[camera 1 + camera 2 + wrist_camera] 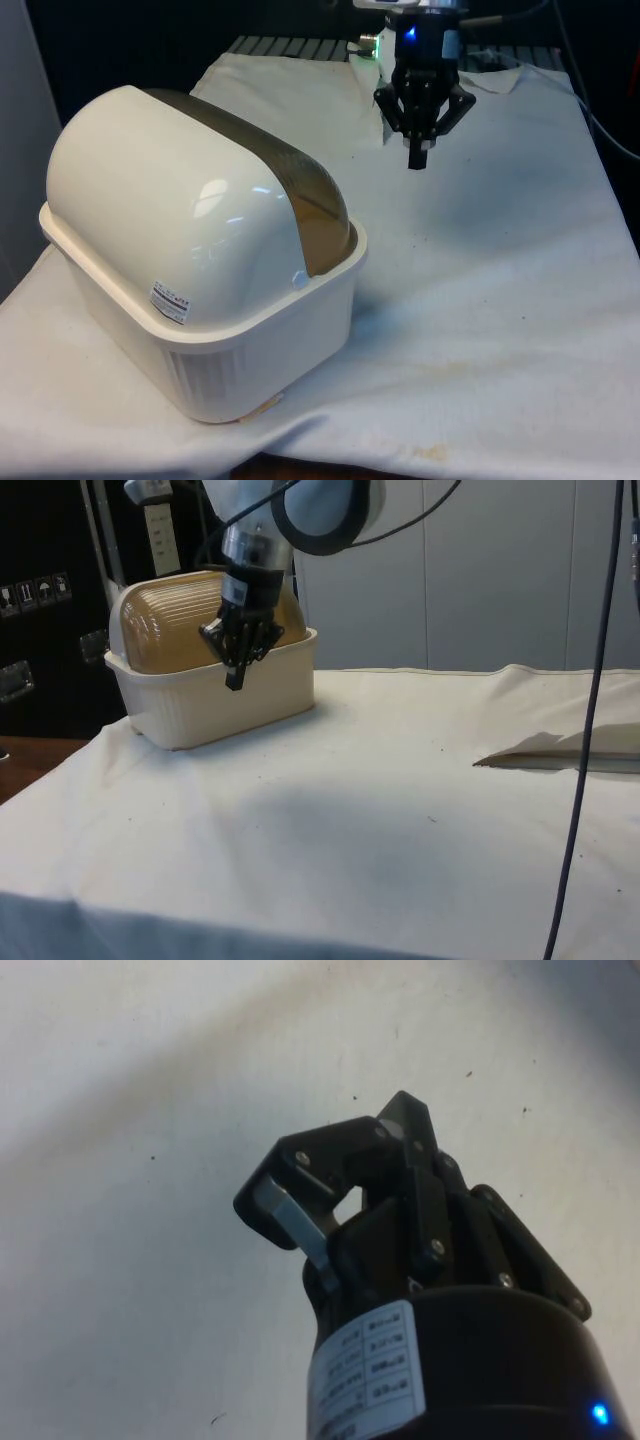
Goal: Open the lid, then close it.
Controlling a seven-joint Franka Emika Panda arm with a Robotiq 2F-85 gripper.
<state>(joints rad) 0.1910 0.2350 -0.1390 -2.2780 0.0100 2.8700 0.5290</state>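
Note:
A cream bread box (230,350) stands at the front view's left, with its white domed back towards that camera. Its brown see-through roll lid (305,195) curves down to the rim; in the side view the ribbed lid (165,630) covers the box's (270,690) opening. My black gripper (417,160) hangs above the bare cloth to the front view's right of the box, apart from it. The fingers are pressed together with nothing between them. From the side, the gripper (235,683) hangs in front of the box. The wrist view has the gripper (405,1108) over plain white cloth.
The white cloth (480,300) covers the table. A raised fold (560,755) lies in it towards the side view's right. A dark cable (590,710) hangs down at that view's right edge. A dark cabinet (40,610) stands behind the box.

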